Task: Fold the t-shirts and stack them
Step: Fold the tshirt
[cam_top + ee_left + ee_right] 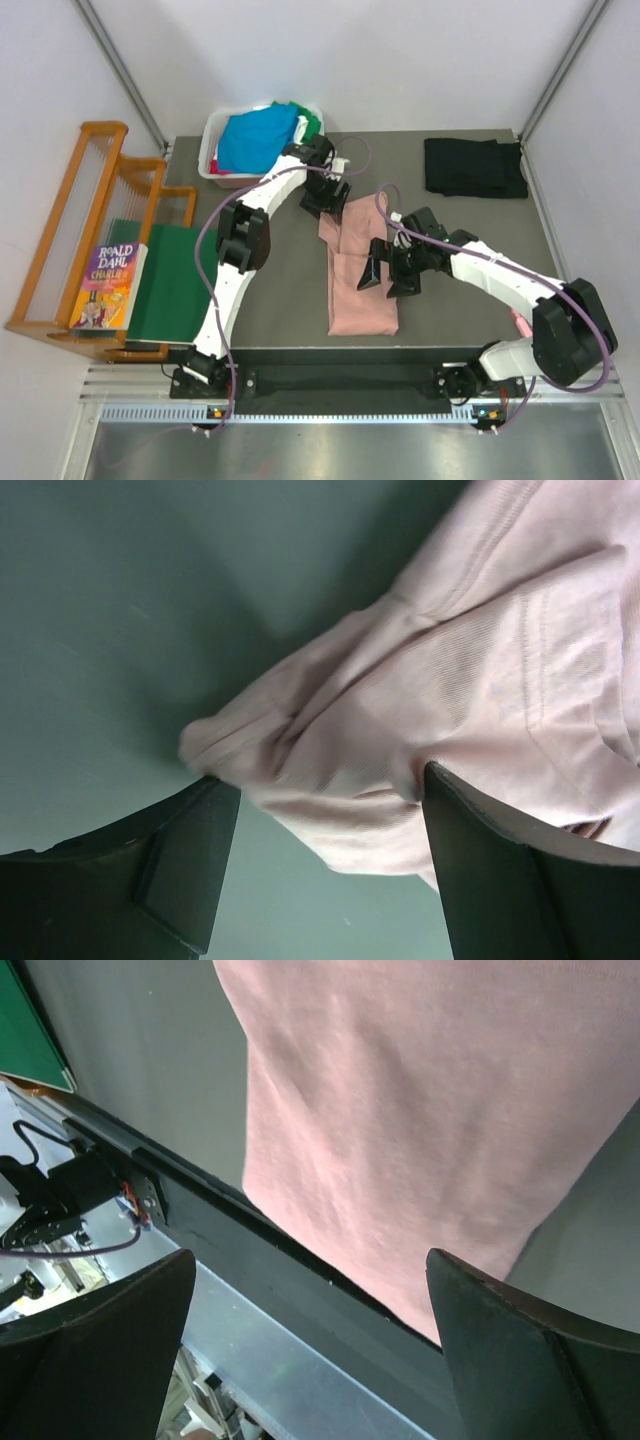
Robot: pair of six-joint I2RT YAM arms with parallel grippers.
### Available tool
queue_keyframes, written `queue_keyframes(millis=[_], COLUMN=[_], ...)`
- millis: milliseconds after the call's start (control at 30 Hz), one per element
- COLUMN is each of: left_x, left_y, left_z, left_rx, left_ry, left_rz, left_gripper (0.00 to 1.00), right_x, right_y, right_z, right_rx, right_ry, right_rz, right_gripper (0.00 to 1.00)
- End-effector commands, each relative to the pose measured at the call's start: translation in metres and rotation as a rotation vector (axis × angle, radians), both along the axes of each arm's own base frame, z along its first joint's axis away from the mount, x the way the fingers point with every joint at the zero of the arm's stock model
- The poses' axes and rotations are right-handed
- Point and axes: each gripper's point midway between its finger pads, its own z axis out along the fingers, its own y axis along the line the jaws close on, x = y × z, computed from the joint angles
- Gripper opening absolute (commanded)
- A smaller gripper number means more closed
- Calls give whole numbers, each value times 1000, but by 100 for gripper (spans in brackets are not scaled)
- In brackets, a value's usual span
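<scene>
Both released, the left end effector (325,790) straddles the bunched far end of the dusty-pink cloth t-shirt (362,295) on the tabletop (270,300), the right end effector (310,1275) hovers over its middle; pinch all layers squarely.

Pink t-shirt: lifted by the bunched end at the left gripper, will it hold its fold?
Probably flops: the pink t-shirt is thin creased cloth, bunched inside the open left gripper. A long folded strip on the table, it would likely sag and unfold if raised from one end. Pushed, it should wrinkle rather than slide.
</scene>
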Motion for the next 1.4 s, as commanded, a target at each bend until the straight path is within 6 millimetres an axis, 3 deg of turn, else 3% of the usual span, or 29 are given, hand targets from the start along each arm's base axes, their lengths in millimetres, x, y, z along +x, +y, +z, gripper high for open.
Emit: queue_keyframes(millis=[0,133,233,333,367,433,467,567,667,833,967,1067,1200,1367], left_x=[41,48,33,9,-9,-21,-33,-68,-105,-167,-215,-232,-240,-254], left_y=[5,3,3,9,14,20,24,32,32,20,16,13,16,13], left_z=[-31,-21,-1,30,47,66,87,126,140,131,94,76,57,51], left_rx=[-7,-30,-93,-132,-146,-153,-165,-189,-171,-173,-111,-111,-86,-113], left_ry=[-98,-119,-69,-72,-74,-111,-135,-164,-192,-143,3,62,94,149], left_rz=[14,24,12,-28,-40,-66,-75,-137,-223,-382,-475,-484,-466,-448], left_gripper=[79,80,78,78,79,79,80,82,86,87,83,82,78,76], right_x=[15,20,21,18,18,15,15,11,4,-6,-19,-25,-34,-47], right_y=[8,12,13,12,11,9,7,2,-5,-20,-37,-51,-62,-62], right_z=[-3,-6,-6,0,1,5,6,10,10,3,-12,-21,-31,-44], right_rx=[45,61,68,73,69,63,58,39,15,-29,-85,-118,-124,-101], right_ry=[-17,-10,-8,-19,-22,-31,-36,-44,-50,-38,-1,12,39,85], right_rz=[-12,-11,-11,1,1,16,18,32,43,35,18,-11,-46,-58], right_gripper=[98,98,97,97,97,98,97,98,98,98,97,96,91,86])
